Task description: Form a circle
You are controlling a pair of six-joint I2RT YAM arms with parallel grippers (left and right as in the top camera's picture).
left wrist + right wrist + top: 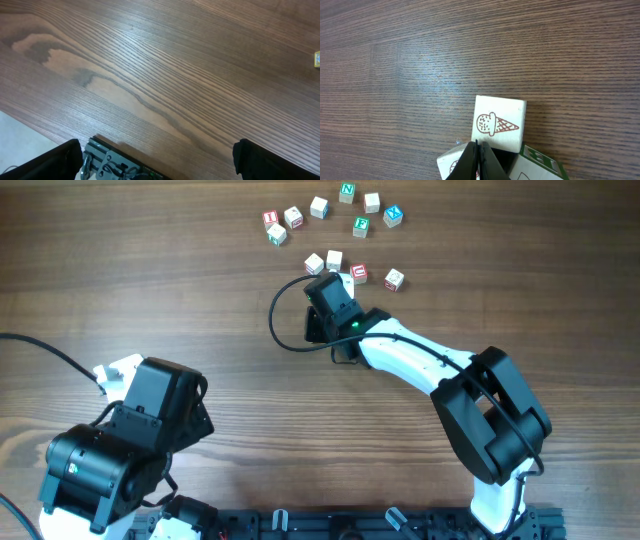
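Left gripper [159, 162]: lower left of the overhead frame, over bare wood; jaws spread wide, nothing between them (only the two dark finger ends show at the bottom corners of its wrist view).
Table [200, 300]: brown wood grain, filling every view.
Alphabet cubes [330, 225]: scattered loosely at upper centre of the overhead frame, some touching, others apart; no ring closed.
Red-letter cube [270, 219]: at the left end of the scatter.
Right gripper [477, 159]: centre of the overhead frame, at the lower edge of the scatter; fingers pressed together, holding nothing, tips against a cube.
Ice-cream cube [498, 123]: pale face with a red cone drawing, just beyond those tips.
Green-edged cube [540, 162]: lower right of the right wrist view, beside the ice-cream cube.
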